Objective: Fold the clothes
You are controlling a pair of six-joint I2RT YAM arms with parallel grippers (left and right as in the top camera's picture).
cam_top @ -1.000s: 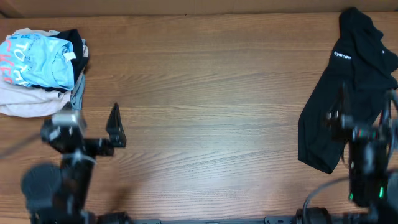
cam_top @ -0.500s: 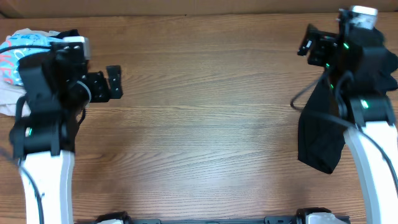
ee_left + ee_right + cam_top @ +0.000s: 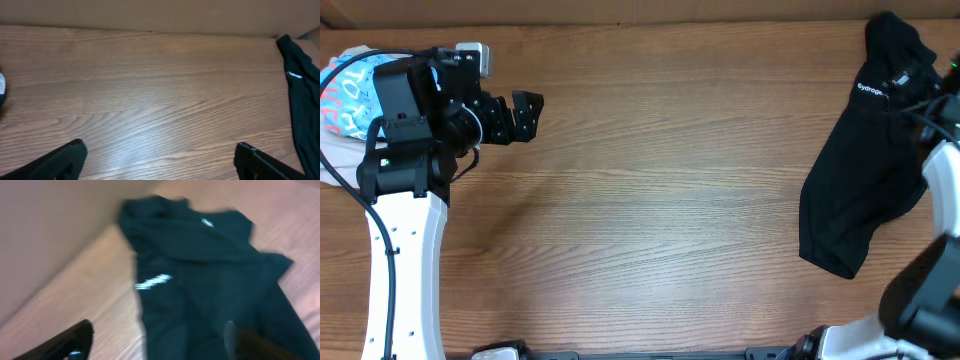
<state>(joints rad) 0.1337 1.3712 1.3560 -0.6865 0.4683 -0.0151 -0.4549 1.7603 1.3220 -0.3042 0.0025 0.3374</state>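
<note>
Since the black T-shirt [image 3: 865,170] lies bunched on the counter [image 3: 670,200] along its right edge, long side running far to near, the right pincer [image 3: 157,330], spread and empty, hangs right by it; the left pincer [image 3: 532,118], also spread, is well apart.

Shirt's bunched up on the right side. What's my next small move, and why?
Probably lower the right end effector onto the black T-shirt and pinch an edge: it lies crumpled just ahead of its open jaws, while the left end effector hangs open far off.

Wood table [image 3: 670,220]: black T-shirt [image 3: 860,190] right, garment pile [image 3: 345,105] left.
</note>
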